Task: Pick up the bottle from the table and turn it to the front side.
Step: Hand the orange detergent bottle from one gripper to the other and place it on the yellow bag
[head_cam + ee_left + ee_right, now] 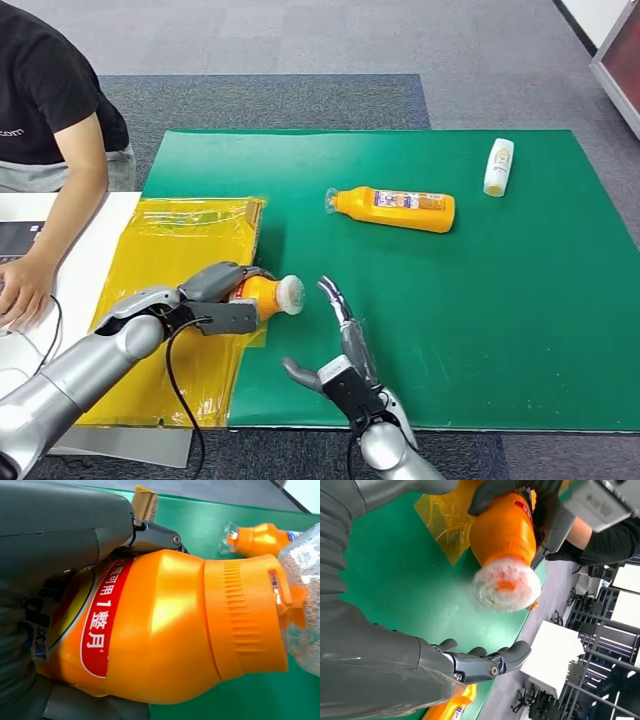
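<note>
Nearest, the right hand (341, 350) hovers over the green mat's (490, 330) front edge, fingers spread and holding nothing. Just beyond it, the left hand (223, 298) grips one orange plastic bottle (266, 294) around its body, lifted off the mat with its clear ribbed-collar cap (291, 294) pointing towards the right hand; the bottle's glossy shoulder and red label (103, 617) show in the left wrist view. Under the left arm lies one flat cardboard piece covered in yellow tape. Farther back, a second orange bottle (392, 209) lies on its side on the mat. Farthest, one small white bottle (498, 166) lies near the back edge. A person's forearm (64, 215) rests on the white desk (87, 265) at left.
</note>
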You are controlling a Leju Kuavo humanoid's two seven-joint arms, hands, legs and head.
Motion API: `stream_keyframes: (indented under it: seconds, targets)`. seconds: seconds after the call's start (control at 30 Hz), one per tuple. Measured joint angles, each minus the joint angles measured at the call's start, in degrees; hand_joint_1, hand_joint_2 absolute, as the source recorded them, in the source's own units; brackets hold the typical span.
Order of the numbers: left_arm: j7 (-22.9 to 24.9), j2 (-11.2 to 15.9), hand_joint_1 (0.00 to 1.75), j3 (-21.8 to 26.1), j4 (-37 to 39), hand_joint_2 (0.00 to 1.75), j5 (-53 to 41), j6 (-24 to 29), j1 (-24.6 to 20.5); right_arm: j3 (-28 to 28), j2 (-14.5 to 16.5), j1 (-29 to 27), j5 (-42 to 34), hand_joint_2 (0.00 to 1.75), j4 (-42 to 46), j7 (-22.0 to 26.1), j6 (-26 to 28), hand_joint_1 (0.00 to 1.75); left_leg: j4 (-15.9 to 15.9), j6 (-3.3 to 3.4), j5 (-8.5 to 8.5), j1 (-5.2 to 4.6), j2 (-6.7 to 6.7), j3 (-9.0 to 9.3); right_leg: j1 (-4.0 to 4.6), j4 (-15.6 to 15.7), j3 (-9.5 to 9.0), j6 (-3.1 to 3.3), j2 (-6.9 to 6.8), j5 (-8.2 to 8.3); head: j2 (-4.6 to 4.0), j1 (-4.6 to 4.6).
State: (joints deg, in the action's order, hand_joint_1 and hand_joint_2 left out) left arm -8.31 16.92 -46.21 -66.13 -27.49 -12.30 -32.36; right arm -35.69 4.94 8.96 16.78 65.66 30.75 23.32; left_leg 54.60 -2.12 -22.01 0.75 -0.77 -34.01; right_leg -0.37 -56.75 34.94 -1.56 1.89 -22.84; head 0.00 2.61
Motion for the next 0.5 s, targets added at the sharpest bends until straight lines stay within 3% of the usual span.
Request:
stream_keyframes:
  seconds: [0.33,0.4,0.43,0.47,0.5]
  targets:
    - [1.1,-5.1,1.75,2.9,6.0,1.75,-2.8,5.8,0.1,0.0,0.0,0.0,-0.1,1.75,-0.5,0.0,-0.1,0.00,0.0,0.02,0.07,0.00,-0.03,0.01,0.00,0.0,-0.05,-0.03,-0.02,0.03,0.00,-0.01]
    - [1.2,-6.0,1.23,3.4,7.1,1.75,-3.5,6.5,0.1,0.0,0.0,0.0,-0.1,1.75,-0.6,0.0,-0.3,0.00,0.0,0.02,0.09,0.00,-0.05,0.02,0.00,0.0,-0.07,-0.04,-0.04,0.04,0.00,-0.01]
    - [1.2,-6.4,0.81,3.7,7.7,1.75,-3.9,6.9,0.1,0.0,0.0,0.1,-0.1,1.75,-0.7,0.0,-0.3,0.00,0.0,0.02,0.11,0.00,-0.07,0.02,0.00,0.0,-0.08,-0.05,-0.05,0.05,0.00,0.00]
    - [1.3,-6.9,0.37,4.0,8.3,1.31,-4.2,7.3,0.1,0.0,0.0,0.1,-0.1,1.75,-0.8,0.0,-0.3,0.00,0.0,0.01,0.12,0.00,-0.09,0.02,0.00,0.0,-0.08,-0.05,-0.06,0.06,0.00,0.00]
    - [1.4,-7.4,0.19,4.3,8.9,0.87,-4.5,7.8,0.1,0.0,0.0,0.1,-0.1,1.75,-0.8,0.0,-0.3,0.00,0.0,0.01,0.13,0.00,-0.11,0.02,0.00,0.0,-0.09,-0.05,-0.07,0.08,0.00,-0.01]
